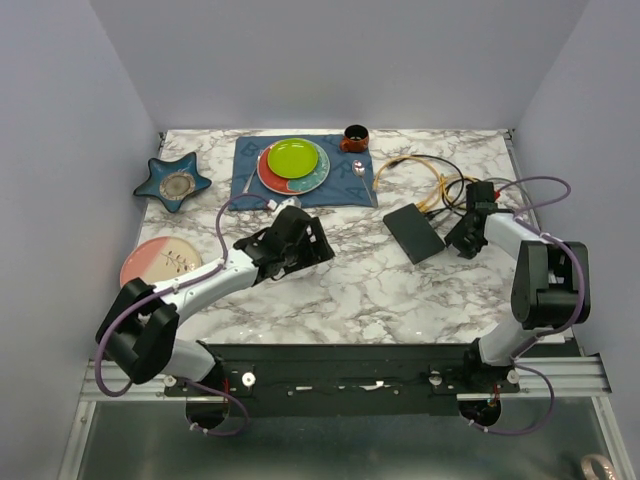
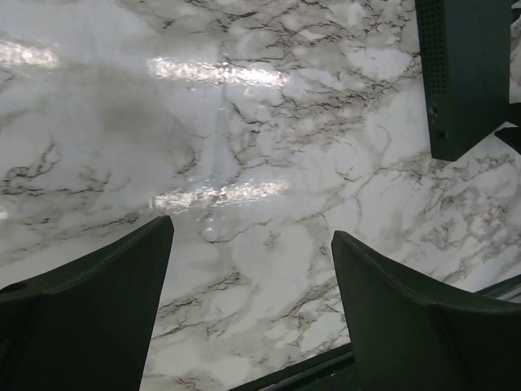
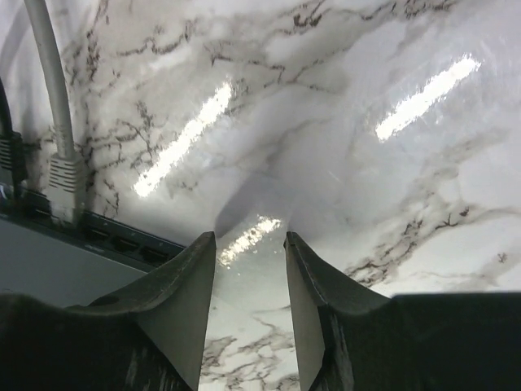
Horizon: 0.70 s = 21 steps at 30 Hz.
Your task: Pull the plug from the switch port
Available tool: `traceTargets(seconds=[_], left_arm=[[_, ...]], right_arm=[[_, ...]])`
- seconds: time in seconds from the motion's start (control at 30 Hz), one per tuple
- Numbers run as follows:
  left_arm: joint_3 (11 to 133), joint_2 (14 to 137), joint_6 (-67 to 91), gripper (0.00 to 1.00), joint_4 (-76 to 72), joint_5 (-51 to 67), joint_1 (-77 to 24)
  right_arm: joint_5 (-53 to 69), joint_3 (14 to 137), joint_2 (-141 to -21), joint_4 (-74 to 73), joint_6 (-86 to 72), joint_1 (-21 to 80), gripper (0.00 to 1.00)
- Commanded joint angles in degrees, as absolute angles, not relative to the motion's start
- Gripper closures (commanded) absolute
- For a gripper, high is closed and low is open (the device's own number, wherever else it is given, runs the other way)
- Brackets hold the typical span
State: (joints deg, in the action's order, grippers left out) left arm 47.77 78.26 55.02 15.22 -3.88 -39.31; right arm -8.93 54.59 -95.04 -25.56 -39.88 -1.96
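Note:
The switch (image 1: 413, 232) is a flat black box on the marble table, right of centre. In the right wrist view its socket edge (image 3: 98, 232) runs along the lower left, with a pale grey plug (image 3: 63, 183) seated in one port and its cable (image 3: 45, 65) rising away. A black plug (image 3: 8, 155) sits at the left edge. My right gripper (image 3: 250, 240) is open and empty, just right of the switch (image 1: 465, 236). My left gripper (image 2: 252, 232) is wide open and empty over bare marble (image 1: 318, 250), with the switch's corner (image 2: 468, 73) at the top right.
Yellow and black cables (image 1: 430, 180) loop behind the switch. A blue cloth mat (image 1: 250, 185) at the back holds a green plate (image 1: 293, 158) and a spoon (image 1: 360, 168); a brown cup (image 1: 355, 137) stands at its corner. A star dish (image 1: 173, 182) and pink plate (image 1: 160, 262) lie left.

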Motion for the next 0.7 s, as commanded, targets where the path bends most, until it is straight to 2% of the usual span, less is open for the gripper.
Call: traceTargets(seconds=[0.0,0.27,0.5,0.57,0.67], left_arm=[[51.1,81.2,55.9,0.1,13.5,-4.8,-41.7],[56.2,86.7,55.1,0.14,13.9,-4.7,-43.1],[63.0,94.5,55.6,0.19,14.1,-4.9,-43.8],[65.8,96.9,56.1,0.22,14.2,-4.3,-44.3],[69.8,101.9,56.6,0.35,14.6,-3.4,-45.1]], right_arm=[[-7.9,51.8,-93.3,-28.6,-37.6,-0.2,0.51],[-7.6,50.6,-86.7,-30.1,-37.4,6.2,0.5],[-18.6,57.0,-80.1,-34.4,-38.7,6.2,0.43],[-19.2,60.1,-81.1,-34.4,-39.6,6.2,0.44],[-19.1,65.7,-86.9,-34.9,-39.7,6.0,0.53]])
